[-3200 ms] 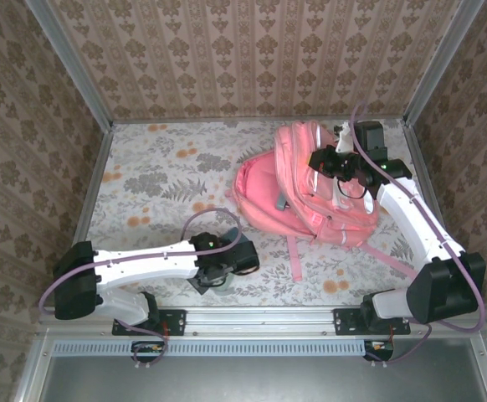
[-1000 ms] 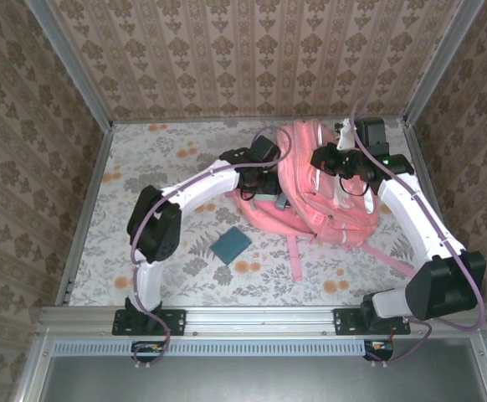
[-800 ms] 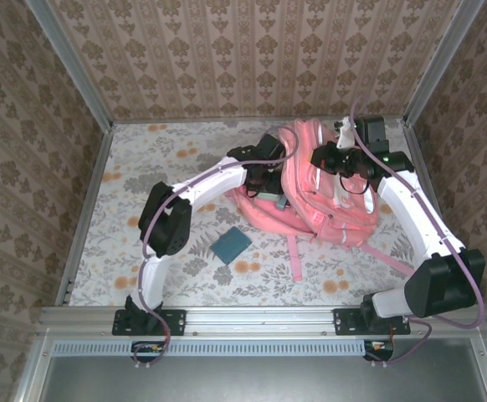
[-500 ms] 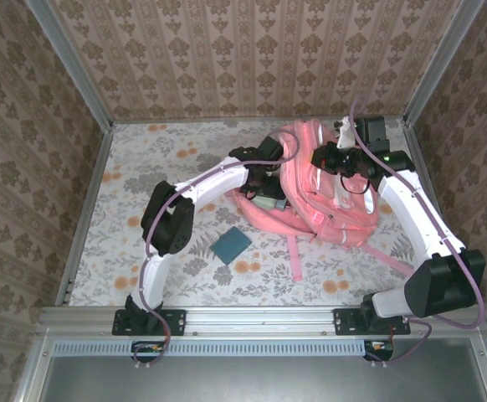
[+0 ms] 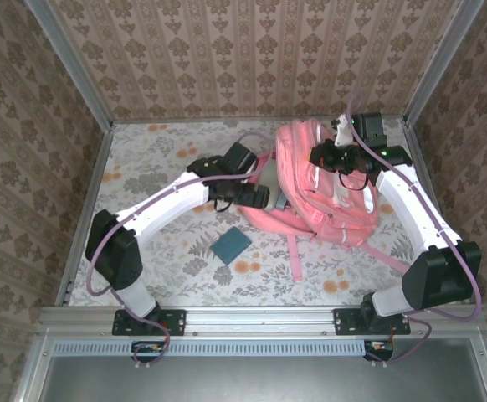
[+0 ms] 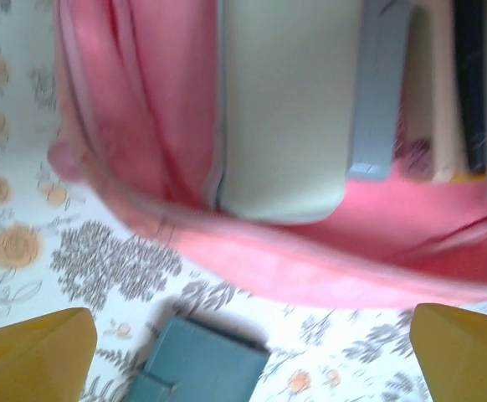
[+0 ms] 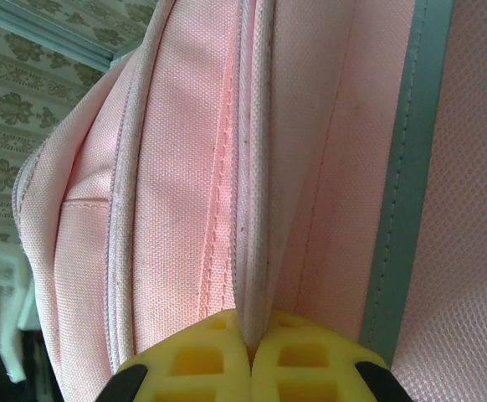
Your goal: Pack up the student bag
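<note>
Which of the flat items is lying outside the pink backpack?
The teal rectangular item on the floral tabletop; the pale green oblong case and grey-blue flat item sit inside the pink fabric backpack.

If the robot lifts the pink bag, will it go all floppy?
Probably floppy: the student bag is soft fabric, sagging and creased, and the right gripper pinches just a thin fold of it. It is likely heavier at the open end, where a pencil case and what look like books sit inside.
</note>
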`<state>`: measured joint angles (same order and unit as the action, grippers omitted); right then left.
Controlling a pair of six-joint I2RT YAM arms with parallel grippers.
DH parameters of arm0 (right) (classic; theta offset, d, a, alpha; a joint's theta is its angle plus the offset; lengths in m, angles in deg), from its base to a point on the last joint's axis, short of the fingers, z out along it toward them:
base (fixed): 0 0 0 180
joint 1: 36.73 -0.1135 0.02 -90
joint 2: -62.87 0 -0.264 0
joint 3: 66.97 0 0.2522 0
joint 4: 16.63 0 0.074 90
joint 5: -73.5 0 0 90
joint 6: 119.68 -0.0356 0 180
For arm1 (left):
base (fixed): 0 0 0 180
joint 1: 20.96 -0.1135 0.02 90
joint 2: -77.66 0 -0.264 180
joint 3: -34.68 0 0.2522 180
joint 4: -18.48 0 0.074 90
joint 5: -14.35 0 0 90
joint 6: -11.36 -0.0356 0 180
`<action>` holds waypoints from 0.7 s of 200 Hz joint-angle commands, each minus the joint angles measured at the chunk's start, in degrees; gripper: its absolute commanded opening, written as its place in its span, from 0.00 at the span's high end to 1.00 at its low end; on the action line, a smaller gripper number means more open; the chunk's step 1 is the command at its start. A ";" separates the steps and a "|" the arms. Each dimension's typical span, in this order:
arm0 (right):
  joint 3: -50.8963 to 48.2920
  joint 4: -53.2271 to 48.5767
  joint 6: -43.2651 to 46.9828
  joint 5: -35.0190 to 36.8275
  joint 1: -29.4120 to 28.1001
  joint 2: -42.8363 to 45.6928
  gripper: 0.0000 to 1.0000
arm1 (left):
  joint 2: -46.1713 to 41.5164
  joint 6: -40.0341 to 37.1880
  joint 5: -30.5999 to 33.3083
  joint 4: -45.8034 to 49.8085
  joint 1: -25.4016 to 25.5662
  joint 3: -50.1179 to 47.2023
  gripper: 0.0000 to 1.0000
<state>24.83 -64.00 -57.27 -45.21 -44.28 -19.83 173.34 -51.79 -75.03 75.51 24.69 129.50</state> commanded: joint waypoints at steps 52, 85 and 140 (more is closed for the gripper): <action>3.42 3.95 -0.14 -1.89 0.00 -1.40 1.00 | -4.34 -6.27 -4.81 -3.89 0.81 -17.80 0.02; 3.51 3.73 -0.36 -1.96 -0.27 -1.52 1.00 | -0.24 -10.16 -5.98 -3.90 0.94 -18.47 0.00; 3.22 3.13 0.03 -1.53 -0.36 -0.94 1.00 | 4.44 -13.09 -6.56 -3.63 1.90 -19.05 0.00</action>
<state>25.55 -64.04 -57.49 -46.31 -44.65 -21.64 176.46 -61.87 -80.80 71.33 25.78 111.16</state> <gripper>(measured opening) 0.042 0.999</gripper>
